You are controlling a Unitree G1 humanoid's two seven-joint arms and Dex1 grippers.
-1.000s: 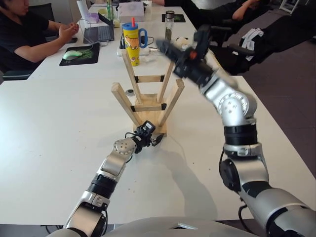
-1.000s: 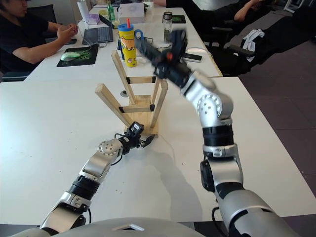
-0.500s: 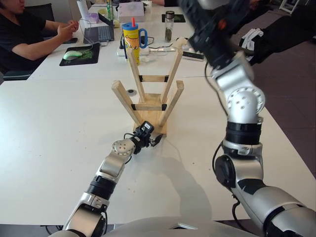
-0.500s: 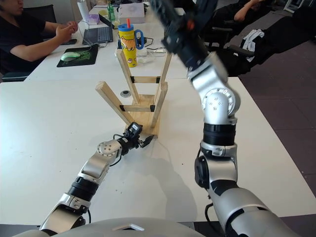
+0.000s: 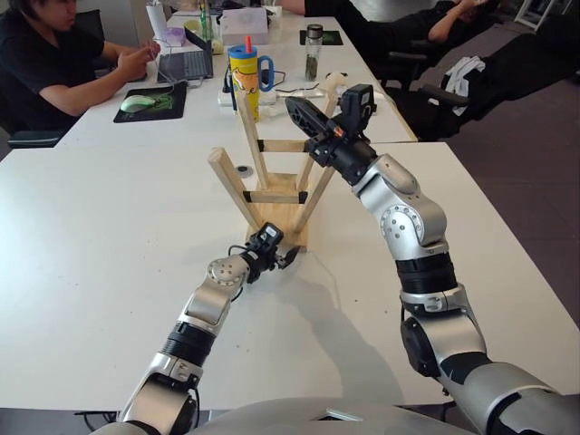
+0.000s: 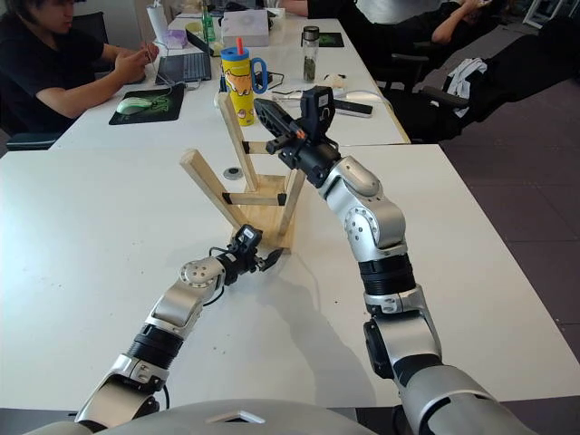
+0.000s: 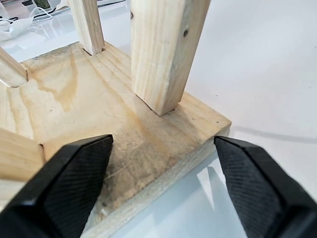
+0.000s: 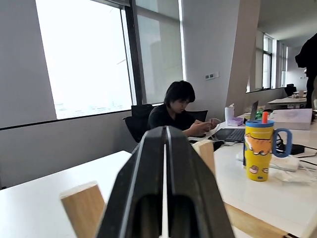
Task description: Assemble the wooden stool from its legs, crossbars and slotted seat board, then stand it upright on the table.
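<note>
stool (image 5: 272, 186) stands upside down on the white table (image 5: 91, 236), put together by the look of it, seat board (image 7: 99, 109) flat on the surface and legs pointing up. nearest me, the left gripper (image 5: 288, 256) lies low at the board's near corner, jaws spread wide either side of the edge, not pinching it. past that, the four legs (image 5: 231, 190) splay outward, tied by crossbars (image 5: 272, 197). farthest off, the right gripper (image 5: 297, 109) hovers by the tops of the far legs, closed on nothing. i'd judge it light, stiff bare wood with decent grip, though the pressed joints might pull apart. to flip it, hold the board's edge and a leg low near a crossbar, not a tip
</note>
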